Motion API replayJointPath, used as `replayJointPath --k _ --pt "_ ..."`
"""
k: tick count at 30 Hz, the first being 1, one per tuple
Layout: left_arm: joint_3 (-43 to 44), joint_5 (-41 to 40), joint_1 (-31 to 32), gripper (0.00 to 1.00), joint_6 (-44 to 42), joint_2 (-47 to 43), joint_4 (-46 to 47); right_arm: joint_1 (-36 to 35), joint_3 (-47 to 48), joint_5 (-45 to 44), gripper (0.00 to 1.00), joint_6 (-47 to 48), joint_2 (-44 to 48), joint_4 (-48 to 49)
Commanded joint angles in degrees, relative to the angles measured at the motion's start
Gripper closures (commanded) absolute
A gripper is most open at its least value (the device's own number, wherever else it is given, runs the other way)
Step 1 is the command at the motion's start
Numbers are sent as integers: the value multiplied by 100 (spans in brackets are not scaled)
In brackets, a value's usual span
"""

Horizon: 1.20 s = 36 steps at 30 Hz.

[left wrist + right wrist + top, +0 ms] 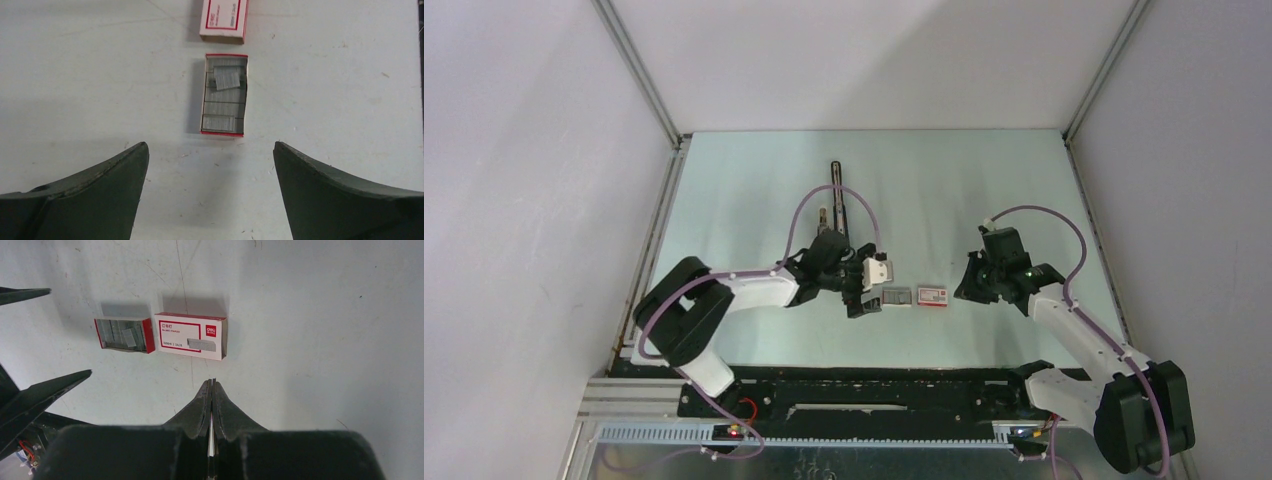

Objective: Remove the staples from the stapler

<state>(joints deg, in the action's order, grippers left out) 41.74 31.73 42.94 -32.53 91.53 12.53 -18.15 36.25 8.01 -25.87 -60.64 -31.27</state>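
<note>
The stapler is a long, skinny black bar lying lengthwise at the far middle of the table, past the left gripper. That gripper's fingers are spread wide, facing an open red-rimmed tray of grey strips. Next over, the red-and-white box reads "deli". The right gripper points at the box, fingers pressed together.

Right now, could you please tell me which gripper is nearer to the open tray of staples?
Left. The left gripper sits open just short of the tray; the right gripper is farther, with the red-and-white box between.
</note>
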Motion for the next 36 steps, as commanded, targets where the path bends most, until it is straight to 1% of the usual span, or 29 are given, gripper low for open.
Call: replayJointPath --k 1,13,22,30,36 --pt "395 121 26 0 -264 303 -42 -44 -11 -95 93 68 -32 121" --pt "792 295 57 0 -34 798 -126 -33 -22 -146 94 116 -158 167" --pt "784 388 104 2 90 952 -159 -30 -39 -151 94 115 -165 173" --pt "1027 437 126 9 132 1245 -356 -33 -43 -198 94 97 -133 154" --pt "1117 346 151 20 70 1359 -553 -31 -46 -203 94 91 -105 139"
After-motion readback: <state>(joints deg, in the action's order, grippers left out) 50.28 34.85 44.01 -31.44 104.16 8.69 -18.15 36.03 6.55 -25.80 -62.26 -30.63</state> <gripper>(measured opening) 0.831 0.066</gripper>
